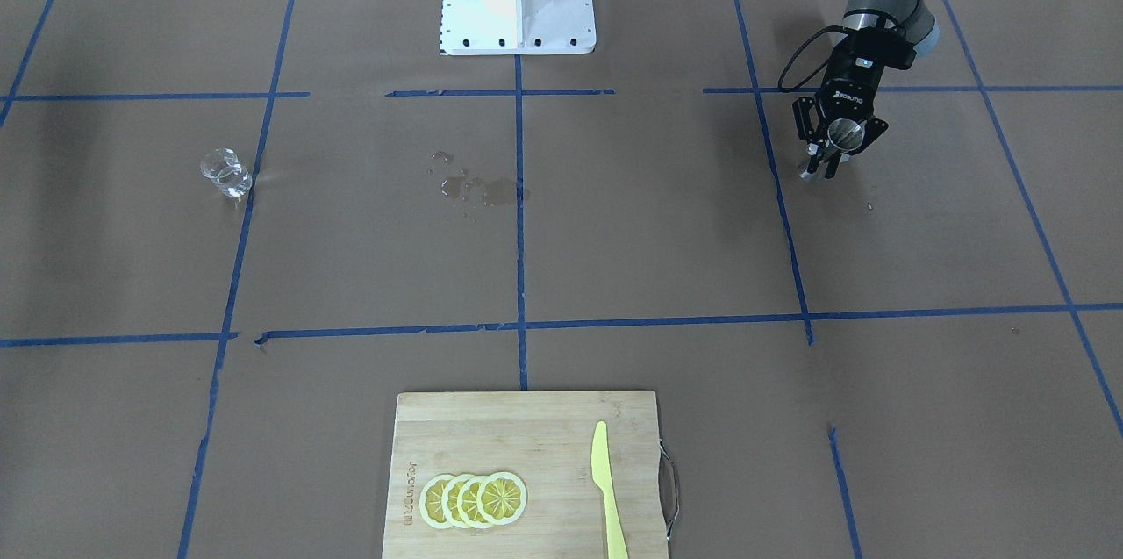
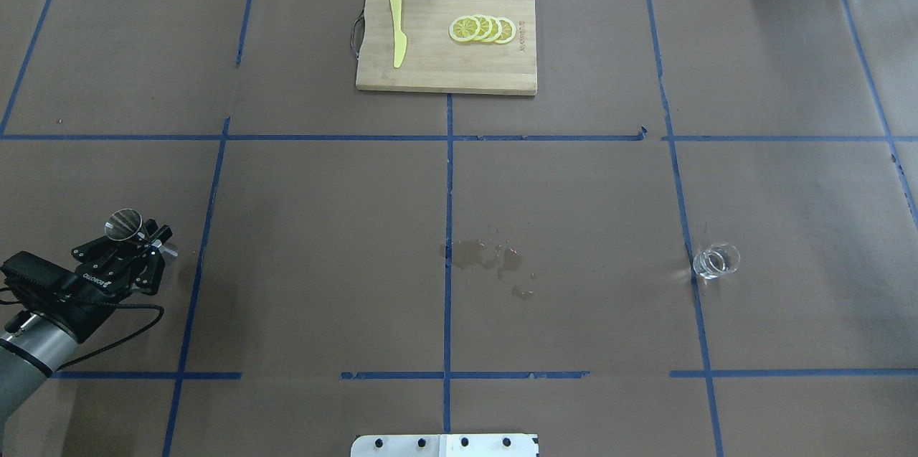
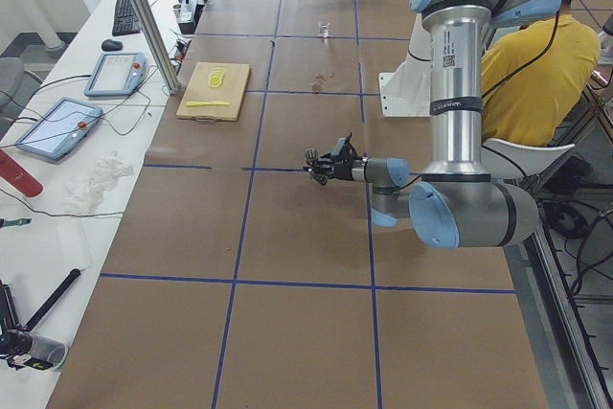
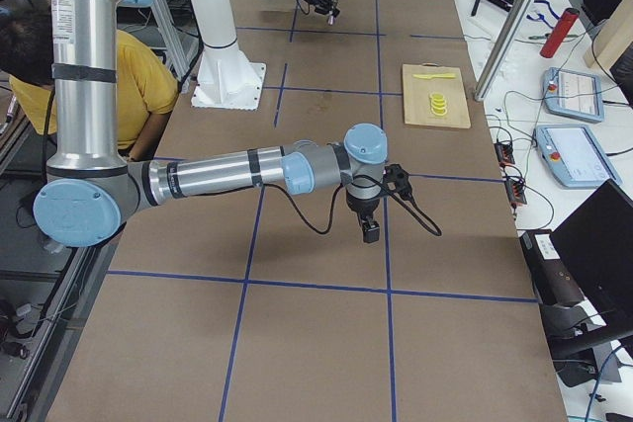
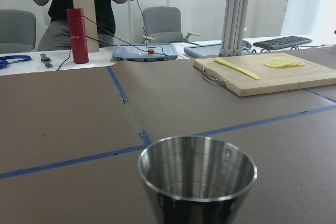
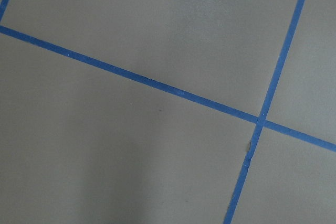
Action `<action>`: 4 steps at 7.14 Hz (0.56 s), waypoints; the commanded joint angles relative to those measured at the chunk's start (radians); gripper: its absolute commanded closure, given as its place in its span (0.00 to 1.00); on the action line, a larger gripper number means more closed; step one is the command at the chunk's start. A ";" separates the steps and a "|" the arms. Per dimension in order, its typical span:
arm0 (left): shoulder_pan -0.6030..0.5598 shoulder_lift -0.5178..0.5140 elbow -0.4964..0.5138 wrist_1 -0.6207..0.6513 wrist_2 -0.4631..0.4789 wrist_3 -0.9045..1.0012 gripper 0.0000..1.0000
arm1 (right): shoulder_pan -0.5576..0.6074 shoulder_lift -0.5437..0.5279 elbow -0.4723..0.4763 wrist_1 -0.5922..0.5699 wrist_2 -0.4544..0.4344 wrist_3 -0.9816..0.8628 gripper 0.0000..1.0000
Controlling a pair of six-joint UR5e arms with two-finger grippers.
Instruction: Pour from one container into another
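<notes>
Overhead exterior — left gripper [image 2: 149, 238] clamped on the jigger [image 2: 123, 224], far left of the wet patch [image 2: 488, 257]; glass cup [image 2: 715, 261] well right of it — likely slick, fragile, best pinched mid-body. Right gripper [image 4: 370, 235]: can't tell.

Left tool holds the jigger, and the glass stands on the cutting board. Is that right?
Not quite. The left tool does hold the jigger, but the glass stands on the table beside a tape line, far from the cutting board. The overhead view shows it.
</notes>
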 commanded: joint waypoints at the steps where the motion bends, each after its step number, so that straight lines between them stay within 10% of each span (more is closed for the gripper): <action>1: -0.048 -0.006 -0.061 -0.001 -0.116 0.084 1.00 | 0.000 0.000 -0.007 0.085 -0.003 0.000 0.00; 4: -0.078 -0.049 -0.104 0.005 -0.134 0.185 1.00 | -0.108 -0.023 -0.024 0.309 0.012 0.226 0.00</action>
